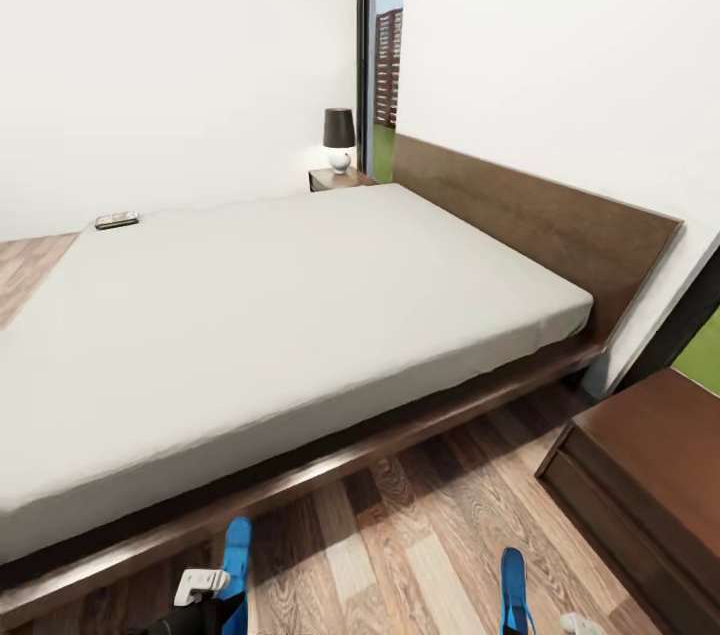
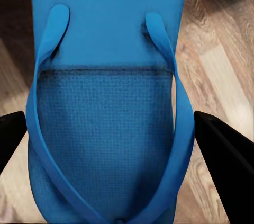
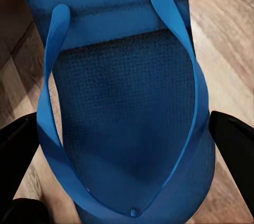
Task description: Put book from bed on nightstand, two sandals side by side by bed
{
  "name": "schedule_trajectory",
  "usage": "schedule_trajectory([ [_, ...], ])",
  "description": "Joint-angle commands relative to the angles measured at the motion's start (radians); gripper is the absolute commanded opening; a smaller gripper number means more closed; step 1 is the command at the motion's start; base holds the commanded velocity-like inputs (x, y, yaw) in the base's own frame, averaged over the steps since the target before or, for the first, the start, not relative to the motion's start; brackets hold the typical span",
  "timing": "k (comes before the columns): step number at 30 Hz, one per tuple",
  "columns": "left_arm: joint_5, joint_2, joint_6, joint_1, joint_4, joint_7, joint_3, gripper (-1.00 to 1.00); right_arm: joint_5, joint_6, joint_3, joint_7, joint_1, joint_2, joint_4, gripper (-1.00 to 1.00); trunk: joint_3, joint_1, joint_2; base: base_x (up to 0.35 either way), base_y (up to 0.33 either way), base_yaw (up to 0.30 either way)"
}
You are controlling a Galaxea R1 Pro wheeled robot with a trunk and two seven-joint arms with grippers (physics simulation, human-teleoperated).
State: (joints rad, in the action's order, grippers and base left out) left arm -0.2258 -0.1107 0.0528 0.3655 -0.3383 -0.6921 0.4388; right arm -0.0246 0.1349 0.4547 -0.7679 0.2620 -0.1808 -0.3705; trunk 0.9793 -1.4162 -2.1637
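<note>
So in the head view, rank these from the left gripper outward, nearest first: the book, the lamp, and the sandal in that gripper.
1. The sandal, held in the left gripper, bottom edge of the view.
2. The book, far corner of the bed, off to the left.
3. The lamp, on the nightstand beyond the bed, by the headboard.

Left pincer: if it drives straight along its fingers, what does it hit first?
Probably the wood floor; the blue sandal is already held: its sole lies between the left pincer fingers, toe straps facing the wrist camera, wood floor behind. The fingers hold it by its edges.
</note>
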Motion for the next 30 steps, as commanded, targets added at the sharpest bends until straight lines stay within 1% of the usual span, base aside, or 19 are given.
schedule_trajectory([
  [1, -0.01, 0.0, 0.005, 0.001, 0.001, -0.004, 0.008, -1.0, -0.003, 0.011, 0.007, -0.007, 0.0, 0.0, -0.001, -1.0, 0.001, 0.0, 0.0, 0.0, 0.0, 0.292],
  [30, -0.01, 0.001, 0.005, 0.001, 0.001, -0.004, 0.008, -1.0, -0.003, 0.011, 0.007, -0.007, 0.0, 0.0, -0.001, -1.0, 0.001, 0.0, 0.0, 0.0, 0.0, 0.292],
])
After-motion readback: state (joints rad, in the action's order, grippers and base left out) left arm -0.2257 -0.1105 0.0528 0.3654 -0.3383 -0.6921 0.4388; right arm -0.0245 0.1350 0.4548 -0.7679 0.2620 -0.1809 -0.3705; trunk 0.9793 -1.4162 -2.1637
